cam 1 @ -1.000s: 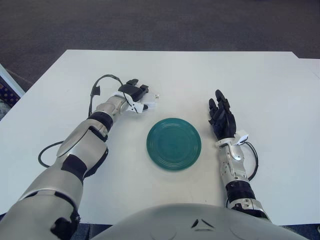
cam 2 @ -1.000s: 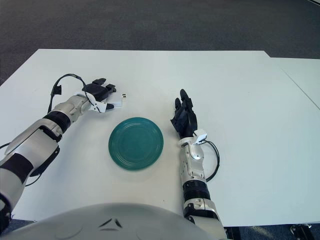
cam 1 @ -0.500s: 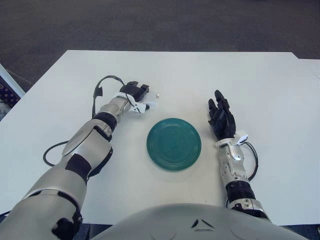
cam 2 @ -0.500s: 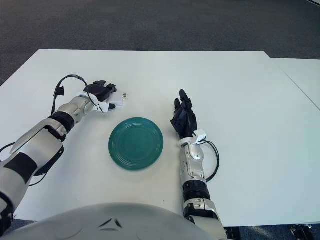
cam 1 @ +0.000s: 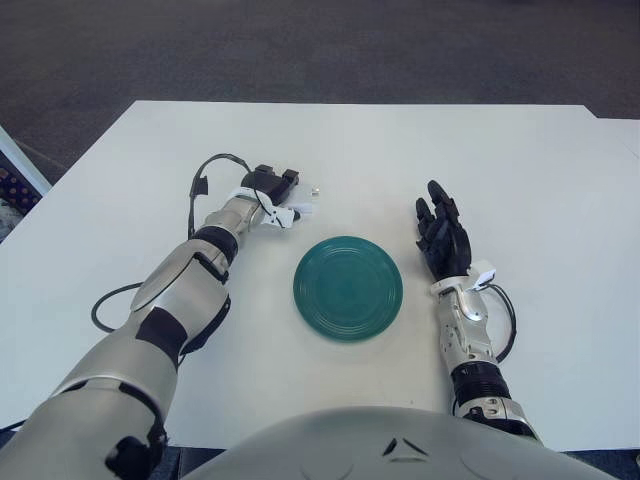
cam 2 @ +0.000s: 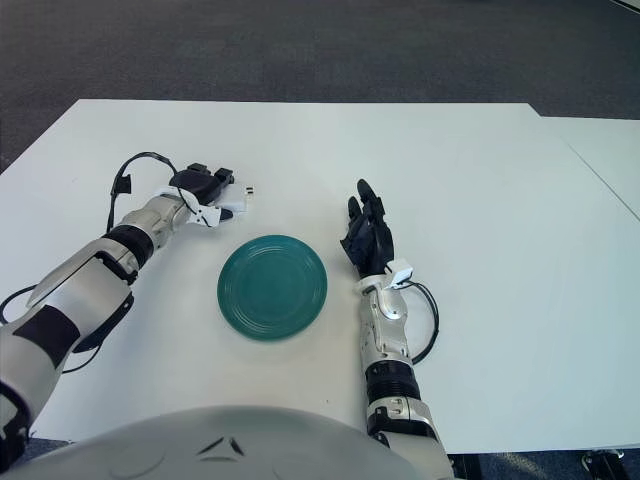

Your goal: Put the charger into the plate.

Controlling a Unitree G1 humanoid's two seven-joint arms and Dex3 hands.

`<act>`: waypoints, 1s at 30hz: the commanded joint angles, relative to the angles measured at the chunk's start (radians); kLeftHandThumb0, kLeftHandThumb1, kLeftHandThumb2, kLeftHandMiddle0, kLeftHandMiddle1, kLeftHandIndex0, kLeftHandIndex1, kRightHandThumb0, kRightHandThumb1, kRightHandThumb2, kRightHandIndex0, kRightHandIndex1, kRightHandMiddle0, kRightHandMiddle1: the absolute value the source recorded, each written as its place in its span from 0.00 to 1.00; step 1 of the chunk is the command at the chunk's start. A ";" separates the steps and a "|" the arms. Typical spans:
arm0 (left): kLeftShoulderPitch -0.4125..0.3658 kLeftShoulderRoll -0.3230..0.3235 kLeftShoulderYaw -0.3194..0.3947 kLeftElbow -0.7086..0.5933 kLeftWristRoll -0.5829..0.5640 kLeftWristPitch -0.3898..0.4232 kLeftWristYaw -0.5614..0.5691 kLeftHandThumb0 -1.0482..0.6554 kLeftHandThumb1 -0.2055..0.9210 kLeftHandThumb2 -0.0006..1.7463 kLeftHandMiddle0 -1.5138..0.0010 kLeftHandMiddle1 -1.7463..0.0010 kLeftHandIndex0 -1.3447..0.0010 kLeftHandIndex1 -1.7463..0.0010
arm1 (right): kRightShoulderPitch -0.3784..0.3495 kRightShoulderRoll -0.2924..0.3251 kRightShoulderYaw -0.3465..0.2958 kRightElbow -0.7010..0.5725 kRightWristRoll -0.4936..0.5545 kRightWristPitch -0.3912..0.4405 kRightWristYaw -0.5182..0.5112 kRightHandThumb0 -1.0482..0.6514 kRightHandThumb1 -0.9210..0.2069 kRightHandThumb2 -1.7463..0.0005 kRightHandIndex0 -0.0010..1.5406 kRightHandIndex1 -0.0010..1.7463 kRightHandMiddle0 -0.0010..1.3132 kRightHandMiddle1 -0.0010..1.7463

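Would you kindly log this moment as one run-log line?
left robot hand: at small white charger | round green plate: empty | right robot hand: open, right of plate

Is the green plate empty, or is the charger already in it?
Empty. The plate shows only bare green; the white charger is at the left hand, beyond the plate.

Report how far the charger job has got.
Nothing is delivered yet: the green plate holds nothing. In hand: the left hand is at the white charger beyond the plate's left side, fingers still open beside it; it isn't grasped yet. The right hand shows idle, right of the plate. Left: grasp, lift, carry, set it in.
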 commanded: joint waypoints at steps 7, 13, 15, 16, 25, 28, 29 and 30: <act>0.042 -0.015 -0.104 0.069 0.083 0.034 -0.013 0.05 1.00 0.25 1.00 0.00 0.76 0.20 | 0.182 0.037 -0.010 0.027 0.050 0.026 0.033 0.06 0.00 0.46 0.14 0.01 0.00 0.31; 0.045 -0.029 -0.156 0.072 0.129 0.118 0.059 0.15 1.00 0.11 0.90 0.00 0.72 0.08 | 0.196 0.037 -0.019 -0.037 0.089 0.054 0.066 0.07 0.00 0.47 0.14 0.01 0.00 0.31; 0.045 -0.031 -0.160 0.070 0.130 0.136 0.066 0.21 0.96 0.15 0.87 0.00 0.68 0.10 | 0.206 0.035 -0.015 -0.065 0.096 0.068 0.070 0.07 0.00 0.47 0.14 0.00 0.00 0.31; 0.046 -0.033 -0.161 0.070 0.131 0.146 0.071 0.26 0.87 0.25 0.85 0.00 0.63 0.12 | 0.217 0.034 -0.010 -0.092 0.100 0.080 0.072 0.07 0.00 0.48 0.14 0.00 0.00 0.31; 0.064 -0.033 -0.136 0.064 0.092 0.140 0.155 0.37 0.67 0.53 0.57 0.00 0.62 0.06 | 0.256 0.017 0.012 -0.238 0.144 0.169 0.089 0.07 0.00 0.48 0.11 0.00 0.00 0.28; 0.069 -0.033 -0.116 0.062 0.074 0.128 0.190 0.37 0.64 0.59 0.52 0.00 0.64 0.02 | 0.256 0.012 0.013 -0.256 0.153 0.189 0.088 0.08 0.00 0.48 0.10 0.00 0.00 0.27; 0.070 -0.033 -0.113 0.062 0.072 0.126 0.196 0.37 0.64 0.60 0.50 0.00 0.64 0.01 | 0.256 0.012 0.012 -0.259 0.154 0.194 0.087 0.08 0.00 0.48 0.10 0.00 0.00 0.27; 0.070 -0.033 -0.110 0.062 0.069 0.124 0.200 0.37 0.63 0.60 0.49 0.00 0.64 0.01 | 0.257 0.011 0.012 -0.264 0.154 0.199 0.086 0.08 0.00 0.48 0.10 0.00 0.00 0.27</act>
